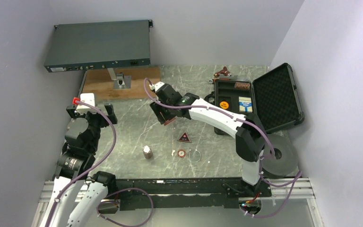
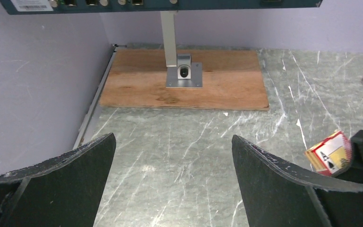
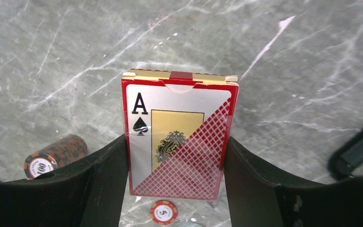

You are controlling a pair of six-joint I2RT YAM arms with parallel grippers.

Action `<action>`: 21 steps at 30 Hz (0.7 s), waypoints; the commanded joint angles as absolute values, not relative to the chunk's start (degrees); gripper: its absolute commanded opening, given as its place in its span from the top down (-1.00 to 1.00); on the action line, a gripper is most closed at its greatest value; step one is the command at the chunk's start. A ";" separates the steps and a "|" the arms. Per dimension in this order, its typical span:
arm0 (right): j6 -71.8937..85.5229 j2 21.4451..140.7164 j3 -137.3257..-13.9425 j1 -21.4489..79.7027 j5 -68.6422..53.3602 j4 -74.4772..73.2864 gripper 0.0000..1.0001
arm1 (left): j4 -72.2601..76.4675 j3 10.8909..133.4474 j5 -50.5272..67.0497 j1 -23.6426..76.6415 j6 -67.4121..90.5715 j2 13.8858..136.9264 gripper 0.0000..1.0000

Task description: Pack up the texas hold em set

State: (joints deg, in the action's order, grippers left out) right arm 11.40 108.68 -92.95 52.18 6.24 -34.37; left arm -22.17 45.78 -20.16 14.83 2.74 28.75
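My right gripper (image 1: pixel 166 117) is shut on a red and gold deck of cards (image 3: pixel 178 137) with an ace of spades on its box, held above the marble table; the deck also shows in the left wrist view (image 2: pixel 328 153). Below it lie a red 5 chip (image 3: pixel 164 211) and a stack of 100 chips (image 3: pixel 54 156). In the top view the chip stack (image 1: pixel 147 152), a red triangular piece (image 1: pixel 184 137), the single chip (image 1: pixel 182 153) and a clear disc (image 1: pixel 195 155) lie near the front. The black case (image 1: pixel 257 100) stands open at the right. My left gripper (image 2: pixel 173 156) is open and empty at the left.
A wooden board (image 1: pixel 118 82) with a metal stand foot (image 1: pixel 121 81) holds a dark rack unit (image 1: pixel 99 45) at the back left. A grey tape roll (image 1: pixel 280 155) sits by the right arm's base. Small brown items (image 1: pixel 222 73) lie behind the case.
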 commanded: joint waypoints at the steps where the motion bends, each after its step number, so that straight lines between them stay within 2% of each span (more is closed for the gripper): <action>1: 9.78 103.61 -94.36 50.40 14.48 -34.40 1.00 | -22.34 46.45 -23.56 15.03 4.61 27.86 -0.99; 9: 11.38 98.44 -92.49 37.53 14.18 -35.02 1.00 | -21.92 43.45 -21.33 15.03 4.53 28.08 -0.99; 21: 14.94 98.68 -89.36 24.40 23.22 -34.27 1.00 | -20.65 42.10 -18.38 15.03 3.78 27.28 -0.99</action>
